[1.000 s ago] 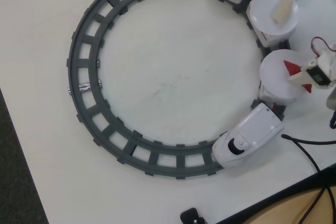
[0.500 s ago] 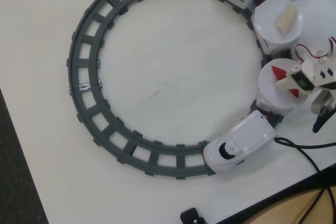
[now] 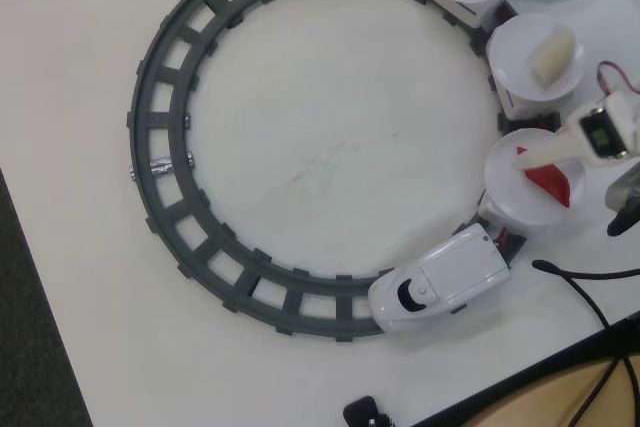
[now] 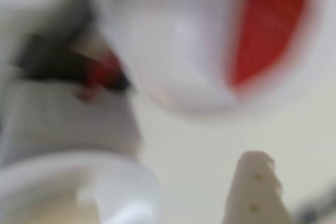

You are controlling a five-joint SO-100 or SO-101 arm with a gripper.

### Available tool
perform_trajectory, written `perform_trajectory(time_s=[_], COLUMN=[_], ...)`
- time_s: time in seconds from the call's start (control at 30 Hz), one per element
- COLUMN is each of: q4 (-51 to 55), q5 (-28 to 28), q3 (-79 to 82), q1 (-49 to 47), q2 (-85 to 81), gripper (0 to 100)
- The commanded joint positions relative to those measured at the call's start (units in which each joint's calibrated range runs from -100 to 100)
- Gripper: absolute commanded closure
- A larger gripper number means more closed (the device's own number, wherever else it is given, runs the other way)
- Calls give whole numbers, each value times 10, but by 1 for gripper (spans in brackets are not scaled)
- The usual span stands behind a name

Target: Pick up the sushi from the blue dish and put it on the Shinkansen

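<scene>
1. My overhead view looks straight down on the pale table (image 3: 300, 147) from high up. It takes in nearly the whole grey ring track (image 3: 160, 147), with the Shinkansen (image 3: 440, 292) at the right side.
2. My wrist view sits very close to the scene and is strongly blurred. One pale finger (image 4: 254, 192) enters from the bottom edge.
3. Both views share the white plate (image 3: 515, 197) with the red sushi (image 3: 552, 185) on it, seen in the wrist view as a red patch (image 4: 268, 30).

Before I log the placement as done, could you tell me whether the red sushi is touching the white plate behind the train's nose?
Touching. In the overhead view the sushi lies on the white plate of the first car behind the Shinkansen nose, within its rim.
</scene>
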Motion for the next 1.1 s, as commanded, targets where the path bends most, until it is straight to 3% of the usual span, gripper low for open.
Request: perform_trajectory(time_s=[0.0,0.13,0.37,0.47,0.73,1.07], q4=[-8,-8,-53,-102,-113,-112], q5=[-122,-208,-214,-214,-214,-214], q3=[-55,-3,259,383,652,665], q1=[53,200,528,622,730,748], q2=[-101,-230,-467,-545,-695,-691], gripper=[71,71,71,71,71,71])
